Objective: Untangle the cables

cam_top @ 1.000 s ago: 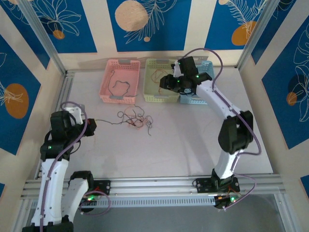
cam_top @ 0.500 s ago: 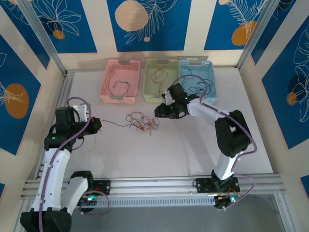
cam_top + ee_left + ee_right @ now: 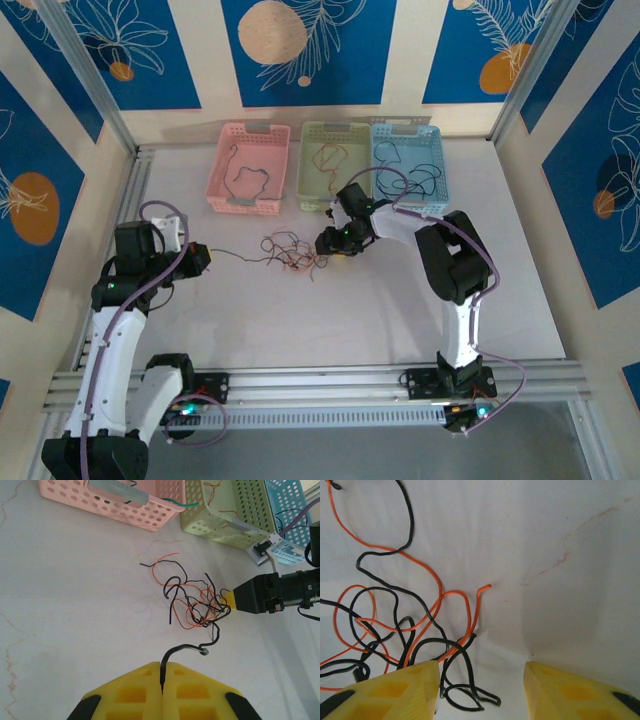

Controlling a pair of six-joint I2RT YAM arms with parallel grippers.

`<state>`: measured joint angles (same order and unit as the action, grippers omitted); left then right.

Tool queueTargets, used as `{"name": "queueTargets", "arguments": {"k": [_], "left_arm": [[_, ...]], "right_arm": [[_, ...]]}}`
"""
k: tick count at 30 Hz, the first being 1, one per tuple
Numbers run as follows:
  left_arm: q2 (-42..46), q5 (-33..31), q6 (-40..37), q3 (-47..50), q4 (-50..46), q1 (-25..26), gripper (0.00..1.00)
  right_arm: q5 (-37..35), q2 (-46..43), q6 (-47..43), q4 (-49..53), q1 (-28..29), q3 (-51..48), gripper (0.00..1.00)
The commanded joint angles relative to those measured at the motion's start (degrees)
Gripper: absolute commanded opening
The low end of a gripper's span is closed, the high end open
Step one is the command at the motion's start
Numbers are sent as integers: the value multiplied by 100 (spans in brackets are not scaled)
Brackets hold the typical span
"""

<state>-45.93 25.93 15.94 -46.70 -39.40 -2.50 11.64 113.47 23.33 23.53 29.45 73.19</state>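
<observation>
**Cables** [image 3: 293,252]: a loose knot of thin black and orange wires on the white marbled tabletop [image 3: 400,320]. It lies just in front of the pale green perforated plastic basket [image 3: 312,200], on the side nearer the arm bases. One black strand [image 3: 185,646] leads out of the knot, away from the basket and to its left, into the left gripper [image 3: 162,669], whose yellow fingers are pressed together on it. The right gripper [image 3: 482,672] hovers at the knot's edge in front of the basket, fingers parted with loops of black wire between them.

**Handling (judged):** light, limp, slightly springy wire that drags its neighbours when pulled. A free end, such as the upturned orange tip [image 3: 487,586], looks a better hold than the crossings.
</observation>
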Motion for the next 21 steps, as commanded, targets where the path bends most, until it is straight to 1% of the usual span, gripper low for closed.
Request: {"name": "queueTargets", "arguments": {"k": [1,3,6,15,18,21], "left_arm": [[14,114,-56,7,46,36,0],[11,103,-56,5,46,31,0],[8,95,-56,11,46,31,0],[13,78,-56,3,46,37,0],[13,57,-56,3,37,37,0],[38,28,-54,3,33,31,0]], "right_arm": [[230,131,-174,38,17,170,46],[283,126,-198,23,17,172,43],[362,62,-205,-55,17,145,36],[496,-272,-258,-225,12,60,0],[538,-485,-267,-340,-7,-72,0],[410,-710,-233,-341,-40,-200,0]]}}
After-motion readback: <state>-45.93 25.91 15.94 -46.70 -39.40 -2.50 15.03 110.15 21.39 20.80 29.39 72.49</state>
